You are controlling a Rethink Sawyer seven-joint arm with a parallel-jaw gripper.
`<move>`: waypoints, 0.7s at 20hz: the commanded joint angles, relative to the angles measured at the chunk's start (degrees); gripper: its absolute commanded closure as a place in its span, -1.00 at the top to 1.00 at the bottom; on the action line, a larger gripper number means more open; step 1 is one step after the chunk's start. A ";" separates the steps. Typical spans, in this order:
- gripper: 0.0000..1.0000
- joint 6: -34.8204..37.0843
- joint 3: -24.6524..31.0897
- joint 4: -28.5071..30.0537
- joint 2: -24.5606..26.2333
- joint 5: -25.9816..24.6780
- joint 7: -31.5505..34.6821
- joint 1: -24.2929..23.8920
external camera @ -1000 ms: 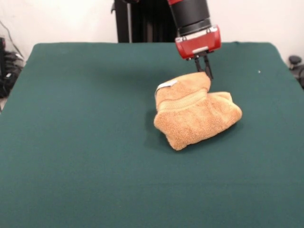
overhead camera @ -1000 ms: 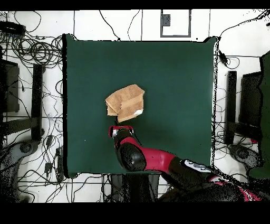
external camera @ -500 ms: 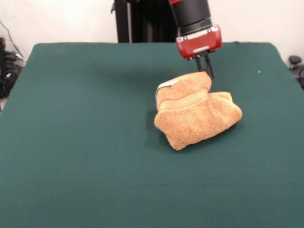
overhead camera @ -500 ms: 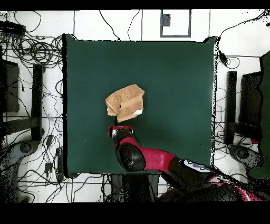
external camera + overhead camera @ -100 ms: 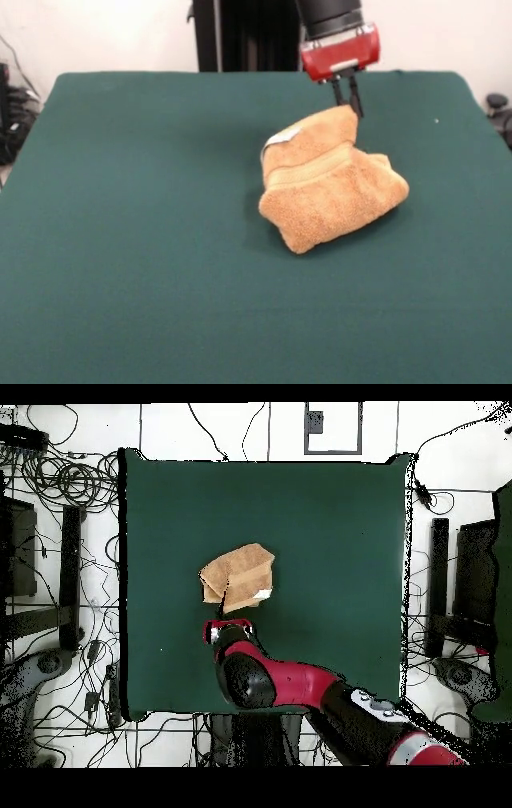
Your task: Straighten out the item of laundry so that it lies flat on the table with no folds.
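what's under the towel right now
Only the green table shows around the folded towel. The hand holds its far corner raised. Anything between its folded layers is covered and cannot be seen.

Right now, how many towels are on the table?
1. A single orange-tan towel lies crumpled and folded over itself on the green table, with the gripper at its far top corner. Nothing suggests a second towel hidden under it, though the folds cover their own underside.
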 commanded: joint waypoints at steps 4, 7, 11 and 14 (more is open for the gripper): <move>-1.00 38.81 2.05 -4.80 -14.51 3.84 -2.13 1.64; -1.00 43.81 1.53 -6.49 -14.82 2.26 -2.43 1.85; -1.00 48.92 3.15 -6.93 -16.41 1.45 -2.08 0.35; -1.00 51.37 3.88 -7.25 -17.72 1.66 -2.18 -0.22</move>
